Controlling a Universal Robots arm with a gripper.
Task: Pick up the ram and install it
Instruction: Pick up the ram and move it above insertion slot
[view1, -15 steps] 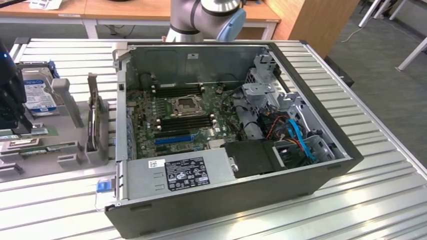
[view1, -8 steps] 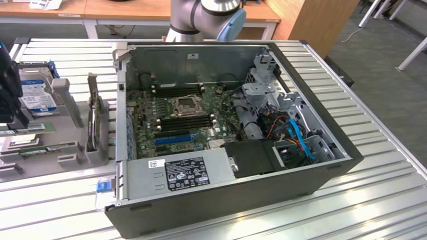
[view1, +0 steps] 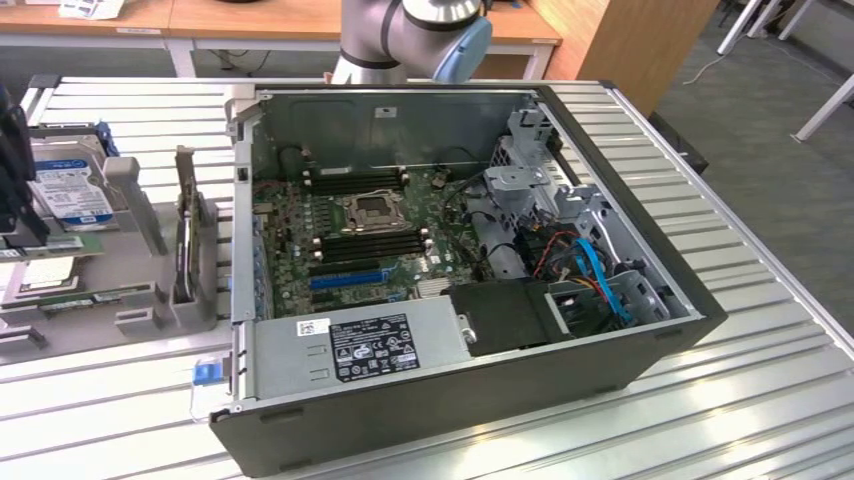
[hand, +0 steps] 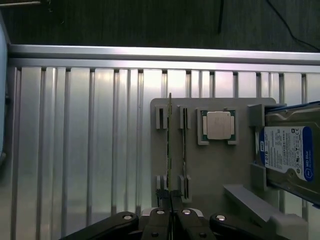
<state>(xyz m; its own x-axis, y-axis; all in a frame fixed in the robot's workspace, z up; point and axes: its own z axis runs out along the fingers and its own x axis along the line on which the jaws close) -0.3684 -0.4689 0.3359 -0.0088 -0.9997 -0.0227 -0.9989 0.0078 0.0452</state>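
The ram (hand: 170, 140) is a thin green stick held on edge in my gripper above the grey fixture (hand: 215, 165), with a second thin stick (hand: 184, 150) in a slot below it. In the exterior view the ram (view1: 94, 297) is above that fixture, to the left of the open computer case (view1: 467, 400). My gripper (hand: 170, 200) hangs well above the fixture with its black fingers pressed together on the ram. The motherboard's long black slots (view1: 367, 240) lie bare inside the case.
The fixture also carries a processor chip (hand: 218, 125) and a blue-labelled hard drive (hand: 287, 152). Cables and drive cages (view1: 561, 220) crowd the case at the exterior view's right. The power supply (view1: 360, 345) fills its near edge. The arm (view1: 407, 30) rises behind the case.
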